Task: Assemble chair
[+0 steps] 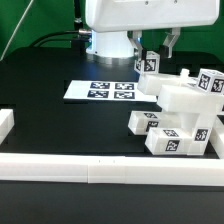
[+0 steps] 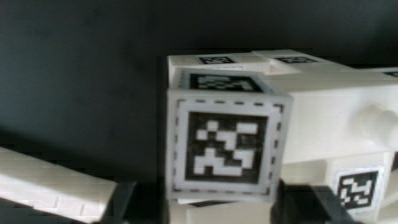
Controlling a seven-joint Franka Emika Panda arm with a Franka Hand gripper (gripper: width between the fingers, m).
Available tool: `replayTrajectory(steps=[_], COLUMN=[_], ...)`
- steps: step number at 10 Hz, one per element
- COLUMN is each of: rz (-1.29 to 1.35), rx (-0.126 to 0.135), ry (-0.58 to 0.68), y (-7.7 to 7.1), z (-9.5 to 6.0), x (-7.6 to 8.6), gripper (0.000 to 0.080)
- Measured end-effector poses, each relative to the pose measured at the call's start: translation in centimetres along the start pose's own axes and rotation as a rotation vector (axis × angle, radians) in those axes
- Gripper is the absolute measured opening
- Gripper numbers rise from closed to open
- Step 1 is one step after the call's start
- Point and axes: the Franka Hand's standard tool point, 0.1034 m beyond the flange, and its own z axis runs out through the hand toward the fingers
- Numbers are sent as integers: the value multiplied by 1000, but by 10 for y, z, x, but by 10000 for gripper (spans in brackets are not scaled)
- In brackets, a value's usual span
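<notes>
Your claw point(image 1: 152, 62) is closed on a tagged white chair part point(image 1: 150, 66) above the half-built chair point(image 1: 180, 118), which sits on the black counter point(image 1: 50, 70) at the exterior view's right. Rigid, light, probably slick plastic: grip flat faces.

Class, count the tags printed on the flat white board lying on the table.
4, in a two-by-two grid on the marker board, lying at the table's centre in the exterior view. None seem hidden.

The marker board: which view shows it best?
The exterior view: the marker board lies flat on the black table, its four tags all visible, beside the chair parts. The wrist view shows none of it, only a tagged chair part close up.
</notes>
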Motion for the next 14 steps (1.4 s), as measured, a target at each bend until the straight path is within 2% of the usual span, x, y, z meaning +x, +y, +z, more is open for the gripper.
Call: replayTrajectory(steps=[5, 7, 8, 10, 12, 14], rz=[15, 13, 19, 43, 60, 114], rx=[-6, -5, 4, 17, 21, 21], ry=[-8, -10, -26, -41, -40, -33], y=[13, 17, 17, 11, 1, -19], z=[12, 11, 5, -6, -11, -16], x=[-6, -7, -7, -5, -2, 6], gripper=[277, 277, 277, 277, 277, 277])
